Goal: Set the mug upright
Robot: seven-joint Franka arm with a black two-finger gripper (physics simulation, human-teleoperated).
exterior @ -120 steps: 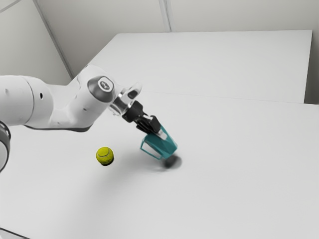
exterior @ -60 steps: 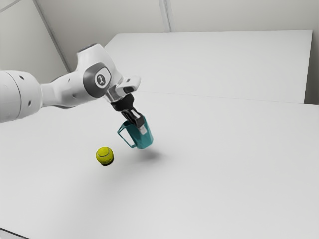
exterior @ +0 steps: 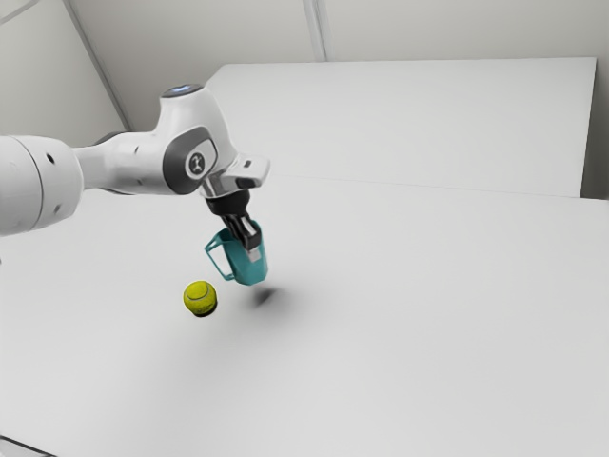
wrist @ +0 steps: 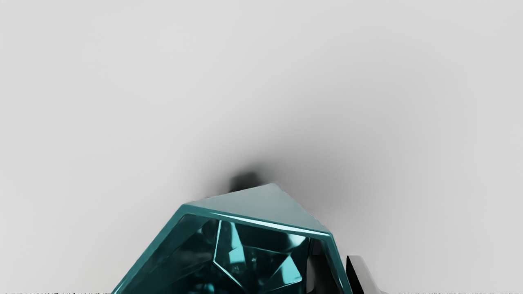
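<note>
Gripping the mug [exterior: 249, 273] by its wall, the claw [exterior: 252, 253] has it slightly tilted, mouth up, above the table [exterior: 428, 333], well in from the edges, handle [exterior: 217, 259] on the side of the tennis ball [exterior: 200, 297] resting nearby!

Ext. view: bright, approx. even, near-B&W light, seemingly from overhead; bench [exterior: 428, 333] v. pale, walls [exterior: 457, 29] a bit greyer up top. Soft grey shadow, w/ a darker core, ctr.-left under the mug [exterior: 249, 265]; ball [exterior: 200, 296] dark along its lower-right edge. Wrist view: bench light grey, broad diffuse shadow + small near-black patch beside the mug; white glare on its rim, cyan glints in its dark interior, tiny jagged black specks along one border.
</note>
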